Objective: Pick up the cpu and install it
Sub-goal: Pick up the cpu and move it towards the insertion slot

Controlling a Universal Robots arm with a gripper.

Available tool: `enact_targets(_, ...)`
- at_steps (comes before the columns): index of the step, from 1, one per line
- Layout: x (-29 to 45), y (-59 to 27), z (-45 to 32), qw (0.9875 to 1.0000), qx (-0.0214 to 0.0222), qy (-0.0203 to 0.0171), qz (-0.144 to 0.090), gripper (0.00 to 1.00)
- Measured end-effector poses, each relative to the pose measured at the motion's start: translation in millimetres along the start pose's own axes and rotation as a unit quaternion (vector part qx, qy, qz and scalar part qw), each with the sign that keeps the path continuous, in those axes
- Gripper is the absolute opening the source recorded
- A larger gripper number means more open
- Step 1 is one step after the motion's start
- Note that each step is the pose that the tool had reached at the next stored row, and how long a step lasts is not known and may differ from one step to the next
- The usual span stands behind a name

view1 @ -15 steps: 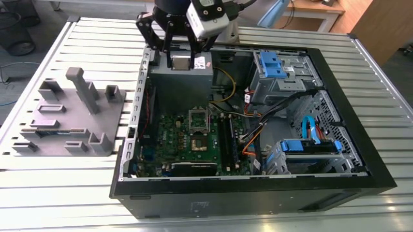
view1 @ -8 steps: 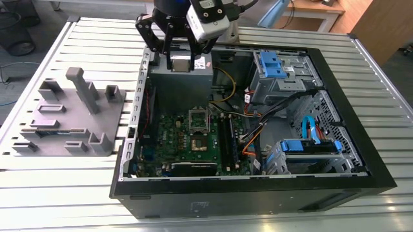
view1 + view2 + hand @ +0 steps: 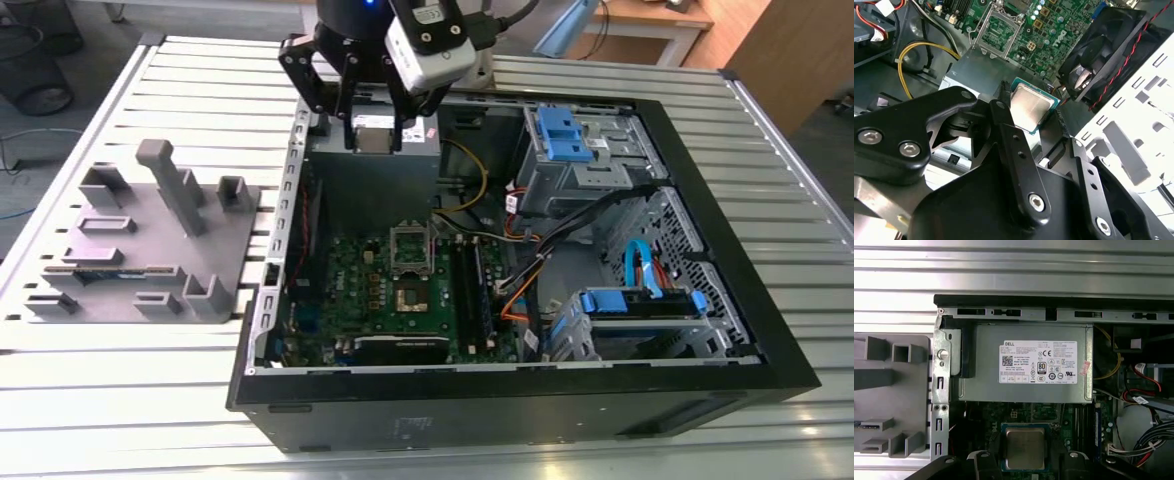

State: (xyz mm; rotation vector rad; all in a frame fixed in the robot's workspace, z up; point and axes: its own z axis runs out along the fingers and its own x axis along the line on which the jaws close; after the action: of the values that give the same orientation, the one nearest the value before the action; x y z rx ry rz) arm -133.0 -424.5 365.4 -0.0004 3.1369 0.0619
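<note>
Gently, my gripper (image 3: 1032,119) clenches the cpu (image 3: 1030,106) by its edges above the power supply (image 3: 1029,335) near the computer case's (image 3: 534,405) rim, and carrying it level seems wise.

Slatted metal table (image 3: 107,390): open black computer case (image 3: 534,410), grey fixture block (image 3: 230,245) beside.

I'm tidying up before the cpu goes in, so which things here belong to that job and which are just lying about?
Belongs to the job: cpu, held in the gripper above the power supply; open socket; motherboard.

Just lying about: power supply; fan; grey fixture beside the case; drive bays.
</note>
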Motion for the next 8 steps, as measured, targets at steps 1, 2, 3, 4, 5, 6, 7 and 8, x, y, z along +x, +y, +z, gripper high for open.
enact_targets(1, 0.0, 0.0, 0.0, 1.0000, 0.0000, 0.0000, 0.000, 0.47)
enact_targets(2, 0.0, 0.0, -0.1, 1.0000, 0.0001, 0.0000, 0.000, 0.47)
enact_targets(3, 0.0, -0.1, -0.1, 1.0000, 0.0001, 0.0001, 0.000, 0.47)
enact_targets(4, 0.0, -0.1, 0.0, 1.0000, 0.0000, 0.0000, 0.000, 0.47)
enact_targets(5, 0.0, -0.2, -0.1, 1.0000, 0.0000, 0.0000, 0.000, 0.47)
enact_targets(6, 0.0, -0.4, 0.0, 1.0000, 0.0000, 0.0000, 0.000, 0.47)
enact_targets(7, 0.0, -0.7, -0.1, 1.0000, 0.0001, 0.0001, 0.000, 0.47)
enact_targets(8, 0.0, -1.1, -0.1, 1.0000, 0.0000, 0.0001, 0.000, 0.47)
